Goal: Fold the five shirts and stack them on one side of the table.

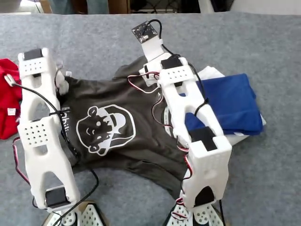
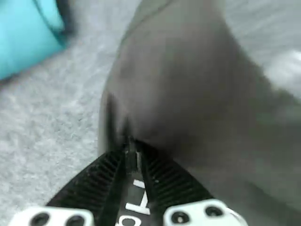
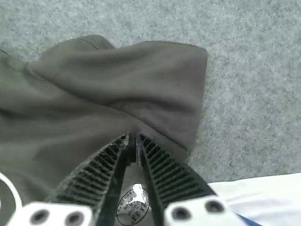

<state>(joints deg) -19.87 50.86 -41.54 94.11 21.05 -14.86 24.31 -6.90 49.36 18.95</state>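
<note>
The dark shirt (image 1: 101, 96) lies spread on the desk (image 1: 263, 42), print up, just beside the folded blue shirt (image 1: 230, 101), which sits on a folded white shirt (image 1: 211, 73). Its length runs from the hem, by the left arm, to the collar, by the blue shirt, slightly slanted, with both tools along the far edge.

The right tool (image 3: 132, 137) is the nearer one to the blue shirt. Its jaws are pressed together on a pinch of the dark shirt's shoulder (image 3: 141, 80), with the white cloth close by. The left tool (image 2: 131, 143) grips the same far edge at the corner well apart from the blue shirt, its jaws likewise clamped on a bunch of dark fabric. A red shirt (image 1: 7, 99) lies farther still from the blue shirt, beyond the left arm.

With both far corners held and the body trailing toward the bases, the fold likely turns on carrying that edge evenly across the shirt's width; uneven travel would skew it.
</note>
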